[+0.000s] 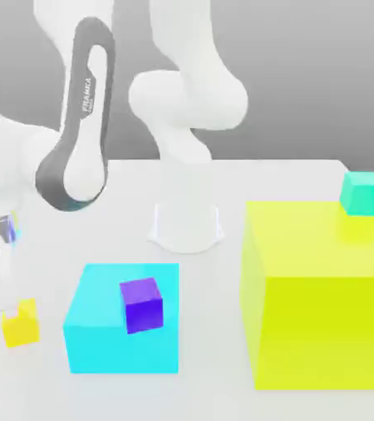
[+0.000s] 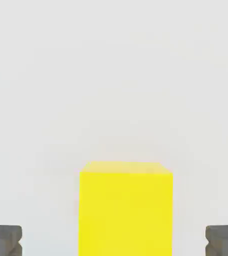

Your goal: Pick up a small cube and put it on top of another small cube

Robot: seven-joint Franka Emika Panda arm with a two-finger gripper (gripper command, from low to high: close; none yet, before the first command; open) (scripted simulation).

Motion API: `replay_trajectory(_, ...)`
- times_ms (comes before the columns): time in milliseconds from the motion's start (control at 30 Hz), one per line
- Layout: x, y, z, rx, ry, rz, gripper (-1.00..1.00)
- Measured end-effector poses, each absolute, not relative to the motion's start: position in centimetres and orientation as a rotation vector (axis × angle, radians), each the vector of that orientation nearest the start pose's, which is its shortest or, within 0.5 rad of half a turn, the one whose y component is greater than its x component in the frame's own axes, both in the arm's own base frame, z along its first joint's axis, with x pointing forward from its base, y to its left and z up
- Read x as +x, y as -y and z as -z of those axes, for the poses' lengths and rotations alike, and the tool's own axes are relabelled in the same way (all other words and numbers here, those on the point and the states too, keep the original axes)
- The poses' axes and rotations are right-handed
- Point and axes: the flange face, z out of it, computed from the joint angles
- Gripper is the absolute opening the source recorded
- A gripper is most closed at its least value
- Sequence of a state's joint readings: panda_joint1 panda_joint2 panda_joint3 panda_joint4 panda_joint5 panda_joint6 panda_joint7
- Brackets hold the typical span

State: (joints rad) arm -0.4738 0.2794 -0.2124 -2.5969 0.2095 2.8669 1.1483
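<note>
The yellow-green block (image 1: 321, 296) outsizes the cyan block (image 1: 124, 341). On the counter (image 1: 214, 345), the small yellow cube (image 1: 20, 327) lies below the end effector (image 2: 114, 241), pointing down, fingers spread apart; the teal-green cube (image 1: 363, 194) is near the yellow-green block.
</note>
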Motion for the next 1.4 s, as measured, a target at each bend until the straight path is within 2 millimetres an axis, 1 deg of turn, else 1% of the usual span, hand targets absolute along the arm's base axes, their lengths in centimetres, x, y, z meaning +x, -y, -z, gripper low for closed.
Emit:
replay_trajectory(33,32.3,28.9,-14.9,-1.659,-2.669,0.003,0.00)
replay_trajectory(67,32.3,28.8,-13.9,-1.657,-2.670,0.002,-1.00)
replay_trajectory(233,32.3,28.8,-13.9,-1.657,-2.670,0.003,-1.00)
replay_trajectory(267,32.2,28.8,-13.4,-1.656,-2.670,0.002,-1.00)
replay_trajectory(300,32.3,28.8,-13.7,-1.656,-2.670,0.002,-1.00)
replay_trajectory(367,32.3,28.9,-15.4,-1.658,-2.670,0.003,-1.00)
replay_trajectory(467,32.3,28.8,-18.6,-1.656,-2.669,0.002,-1.00)
replay_trajectory(500,32.9,28.6,-19.5,-1.679,-2.654,-0.005,-1.00)
replay_trajectory(533,34.2,27.6,-20.4,-1.730,-2.610,-0.014,-1.00)
replay_trajectory(567,36.0,25.9,-21.5,-1.795,-2.549,-0.024,-1.00)
replay_trajectory(600,38.0,23.5,-22.8,-1.877,-2.471,-0.035,-1.00)
replay_trajectory(633,40.2,19.9,-24.1,-1.986,-2.367,-0.047,-1.00)
replay_trajectory(667,41.7,17.2,-25.4,-2.061,-2.283,-0.058,-1.00)
replay_trajectory(733,44.1,10.8,-28.3,-2.218,-2.096,-0.081,-1.00)
replay_trajectory(800,44.9,5.4,-31.3,-2.334,-1.937,-0.095,-1.00)
replay_trajectory(900,44.5,-2.1,-35.3,-2.487,-1.714,-0.108,-1.00)
replay_trajectory(967,43.2,-7.2,-37.7,-2.588,-1.558,-0.111,-1.00)
replay_trajectory(1000,42.3,-9.7,-38.8,-2.639,-1.476,-0.112,-1.00)
replay_trajectory(1067,39.8,-14.9,-41.1,-2.741,-1.301,-0.108,-1.00)
replay_trajectory(1133,36.1,-20.1,-43.4,-2.847,-1.104,-0.098,-1.00)
replay_trajectory(1200,31.4,-25.0,-45.5,-2.952,-0.887,-0.078,-1.00)
replay_trajectory(1233,28.9,-26.8,-46.2,-2.997,-0.805,-0.053,-1.00)
replay_trajectory(1267,27.1,-28.1,-45.8,-3.030,-0.746,-0.031,-1.00)
replay_trajectory(1300,26.2,-28.8,-44.9,-3.045,-0.716,-0.020,-1.00)
replay_trajectory(1367,25.5,-29.2,-42.3,-3.057,-0.694,-0.011,-1.00)
replay_trajectory(1400,25.3,-29.2,-41.1,-3.059,-0.690,-0.009,1.00)
